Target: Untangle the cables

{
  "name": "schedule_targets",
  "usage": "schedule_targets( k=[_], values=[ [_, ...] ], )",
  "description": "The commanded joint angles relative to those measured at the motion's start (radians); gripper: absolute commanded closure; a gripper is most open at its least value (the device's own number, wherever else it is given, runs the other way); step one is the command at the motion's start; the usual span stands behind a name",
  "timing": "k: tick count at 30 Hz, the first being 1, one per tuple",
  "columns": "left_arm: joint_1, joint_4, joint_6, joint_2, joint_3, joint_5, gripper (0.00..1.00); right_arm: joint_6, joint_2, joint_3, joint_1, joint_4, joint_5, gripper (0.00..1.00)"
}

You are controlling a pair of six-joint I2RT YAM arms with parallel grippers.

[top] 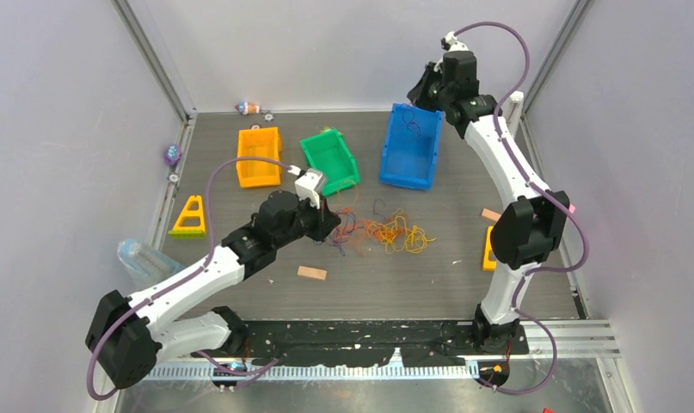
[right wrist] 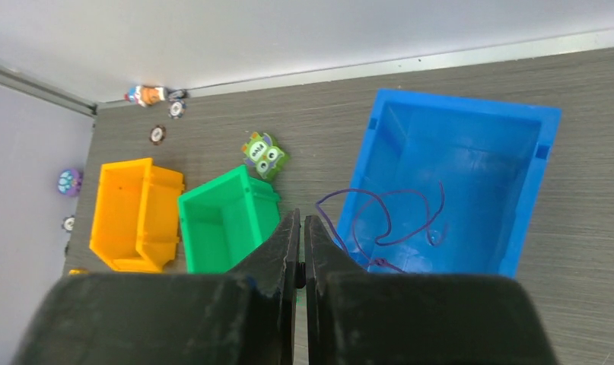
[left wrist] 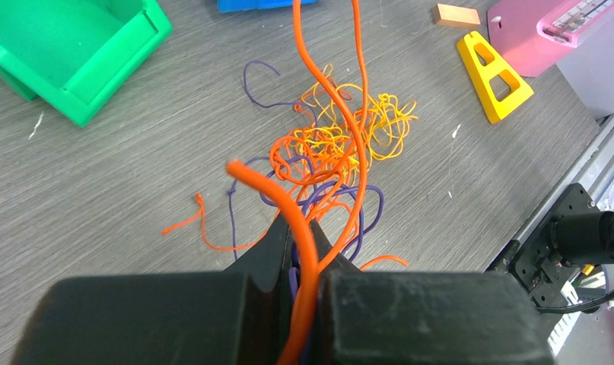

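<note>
The cables [top: 395, 232] lie as a tangle of yellow, orange and purple strands in the middle of the table, also seen in the left wrist view [left wrist: 326, 144]. My left gripper [top: 330, 225] sits at the tangle's left edge. Its jaws [left wrist: 297, 224] are shut on a thick orange cable [left wrist: 307, 258], with a purple strand pinched beside it. One purple cable [right wrist: 387, 220] hangs from my right gripper over the blue bin [right wrist: 516, 228]. My right gripper [right wrist: 297, 217] hovers above that bin [top: 403, 176], shut, with that cable between its fingers.
An orange bin [top: 259, 157] and a green bin [top: 330, 160] stand left of the blue one. A yellow triangle [top: 189, 217] and a plastic bottle [top: 141, 258] sit at the left. A wooden block [top: 311, 273] lies near the front. Another yellow piece [top: 489, 249] lies by the right arm.
</note>
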State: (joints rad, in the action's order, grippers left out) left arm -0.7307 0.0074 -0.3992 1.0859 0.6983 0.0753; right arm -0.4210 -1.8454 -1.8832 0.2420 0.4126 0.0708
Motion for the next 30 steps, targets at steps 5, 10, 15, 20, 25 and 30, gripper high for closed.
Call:
schedule_targets(
  k=[5, 10, 15, 20, 25, 30],
  values=[
    [0.005, -0.073, 0.061, -0.051, 0.083, -0.033, 1.00, 0.044, -0.068, 0.007, -0.012, -0.033, -0.083, 0.19],
    [0.007, -0.117, 0.084, -0.036, 0.121, -0.038, 1.00, 0.075, 0.001, 0.125, -0.010, -0.068, -0.004, 0.04],
    [0.010, -0.127, 0.085, -0.026, 0.125, -0.045, 1.00, 0.120, 0.213, 0.437, 0.019, -0.169, 0.149, 0.09],
    [0.026, -0.122, 0.073, -0.012, 0.119, -0.041, 1.00, 0.106, 0.403, 0.772, 0.060, -0.230, 0.156, 0.14],
    [0.037, -0.115, 0.066, 0.000, 0.105, -0.039, 1.00, 0.107, 0.574, 1.052, 0.134, -0.207, 0.100, 0.28],
    [0.045, -0.106, 0.047, 0.007, 0.086, -0.035, 1.00, 0.080, 0.653, 1.192, 0.149, -0.203, 0.008, 0.43]
  ],
)
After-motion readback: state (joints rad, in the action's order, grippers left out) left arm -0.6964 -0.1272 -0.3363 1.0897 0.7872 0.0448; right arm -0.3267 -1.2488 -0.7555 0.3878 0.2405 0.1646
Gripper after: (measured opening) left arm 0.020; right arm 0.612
